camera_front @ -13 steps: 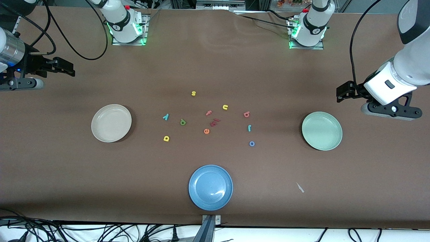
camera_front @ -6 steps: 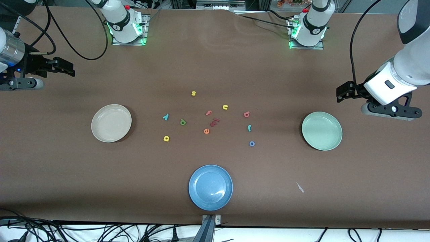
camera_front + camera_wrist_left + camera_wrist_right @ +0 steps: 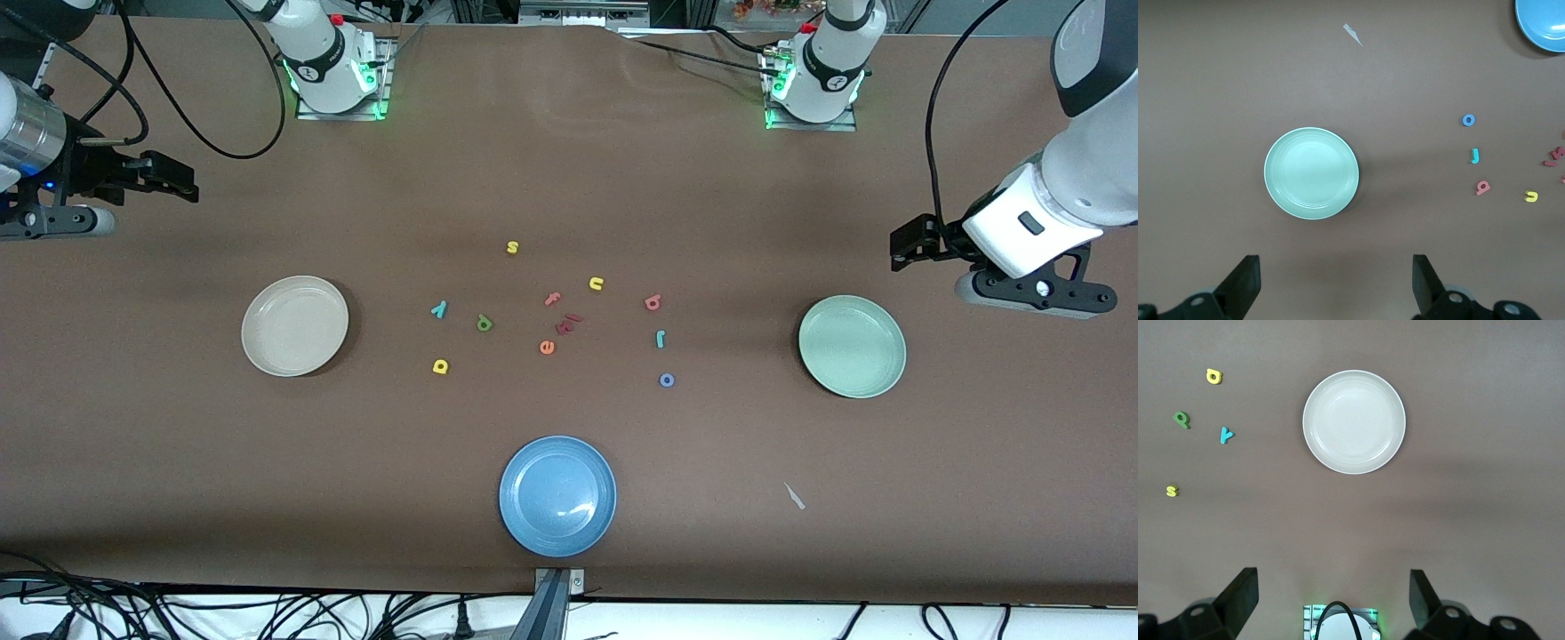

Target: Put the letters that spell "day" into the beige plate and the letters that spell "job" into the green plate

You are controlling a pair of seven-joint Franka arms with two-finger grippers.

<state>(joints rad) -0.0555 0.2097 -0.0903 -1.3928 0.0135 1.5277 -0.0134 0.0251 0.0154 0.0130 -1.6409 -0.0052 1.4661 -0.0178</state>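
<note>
While both arms wait raised at their own ends of the brown surface (image 3: 622,178), the left pincer (image 3: 1335,283) hangs with its jaws spread wide and empty, over bare surface near the green plate (image 3: 852,347). The right pincer (image 3: 1331,600) is likewise wide and empty, over bare surface near the beige plate (image 3: 294,325). Neither plate holds any letter.

Between the plates lie the letters. The teal y (image 3: 438,308), dark green d (image 3: 484,323) and yellow a (image 3: 440,366) sit toward the beige plate, the yellow a nearest the front camera. The salmon-pink b (image 3: 653,302), teal j (image 3: 661,338) and blue o (image 3: 667,380) form a line toward the green plate, each apart from the next. A blue plate (image 3: 557,495) sits nearest the front camera.
</note>
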